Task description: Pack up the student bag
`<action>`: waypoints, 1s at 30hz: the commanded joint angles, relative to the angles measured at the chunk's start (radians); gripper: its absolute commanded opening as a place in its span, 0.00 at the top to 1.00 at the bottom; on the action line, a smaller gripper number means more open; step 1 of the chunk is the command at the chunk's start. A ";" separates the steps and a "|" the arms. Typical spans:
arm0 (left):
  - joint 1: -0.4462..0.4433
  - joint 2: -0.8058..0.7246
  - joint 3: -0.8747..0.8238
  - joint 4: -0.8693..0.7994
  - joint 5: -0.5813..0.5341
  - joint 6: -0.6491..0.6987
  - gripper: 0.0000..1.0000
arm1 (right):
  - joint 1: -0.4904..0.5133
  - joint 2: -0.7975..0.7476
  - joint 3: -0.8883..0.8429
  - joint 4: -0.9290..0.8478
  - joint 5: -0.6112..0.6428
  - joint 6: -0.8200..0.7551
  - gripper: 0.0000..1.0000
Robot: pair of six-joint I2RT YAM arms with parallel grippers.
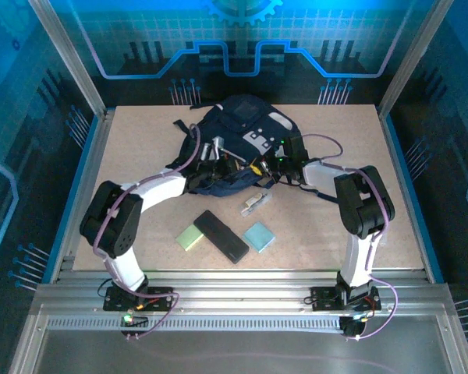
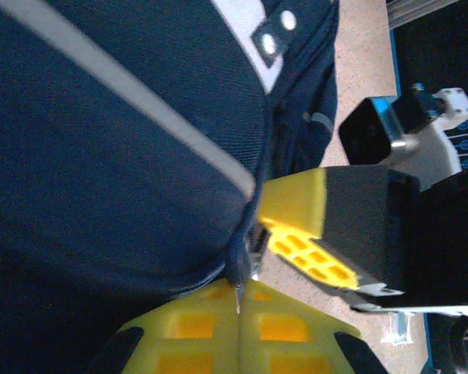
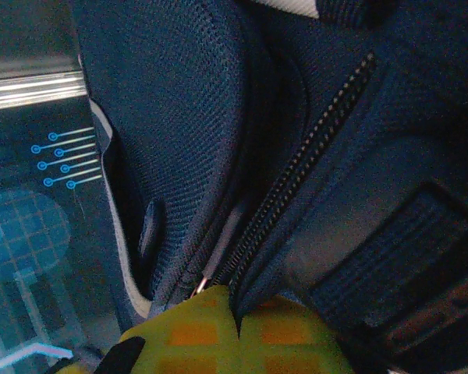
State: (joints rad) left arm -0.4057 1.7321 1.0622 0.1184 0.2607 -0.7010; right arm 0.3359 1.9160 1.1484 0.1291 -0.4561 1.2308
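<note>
A dark navy student bag (image 1: 246, 128) lies on the table just beyond both arms, which reach to its near edge from either side. The left gripper (image 2: 239, 302) has its yellow pads pressed together on a thin fold of the bag's fabric, caught right at the fingertips, with a pale zipper stripe (image 2: 140, 101) running away above it. The right gripper (image 3: 238, 318) is likewise closed tight, pinching the cloth edge beside a line of zipper teeth (image 3: 312, 148) that climbs away from its tips. The two grippers sit near one another. Behind them, toward the arm bases, wait a black rectangular case (image 1: 221, 235), a green pad (image 1: 190, 237), a light blue pad (image 1: 258, 236) and a small pale item (image 1: 253, 202). The step looks like spreading the bag's mouth, though I cannot tell how far the zipper is undone. To do it well, I judge both pinches should hold cloth rather than teeth. The grippers should draw apart slowly and evenly, lifting a little, so the thin fabric does not slip free and the limp bag is not dragged along.
</note>
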 commanded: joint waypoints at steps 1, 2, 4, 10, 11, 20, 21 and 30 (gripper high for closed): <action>0.131 -0.105 -0.060 0.041 -0.056 0.020 1.00 | -0.065 -0.055 -0.022 -0.028 0.078 -0.102 1.00; 0.160 -0.122 -0.086 0.043 -0.063 0.021 1.00 | -0.076 -0.059 -0.025 -0.036 0.070 -0.117 1.00; 0.202 -0.151 -0.127 0.040 -0.083 0.034 1.00 | -0.094 -0.067 -0.034 -0.040 0.065 -0.136 1.00; 0.244 -0.173 -0.157 0.036 -0.086 0.034 1.00 | -0.104 -0.077 -0.043 -0.028 0.036 -0.148 1.00; 0.235 -0.171 -0.152 0.047 -0.072 0.019 1.00 | -0.097 -0.077 -0.040 -0.026 0.033 -0.146 1.00; 0.032 -0.114 -0.038 0.089 -0.096 0.018 0.54 | -0.039 -0.053 -0.007 0.020 -0.005 -0.113 1.00; 0.018 -0.095 -0.018 0.090 -0.085 0.019 0.53 | -0.033 -0.049 0.000 0.020 -0.008 -0.113 1.00; -0.075 0.086 0.207 -0.137 -0.091 0.112 0.44 | 0.014 -0.028 0.036 0.032 -0.008 -0.106 1.00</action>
State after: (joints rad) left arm -0.4686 1.7760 1.2083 0.0986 0.1829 -0.6537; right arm 0.3286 1.8820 1.1362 0.0902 -0.4488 1.1286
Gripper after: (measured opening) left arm 0.554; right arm 0.038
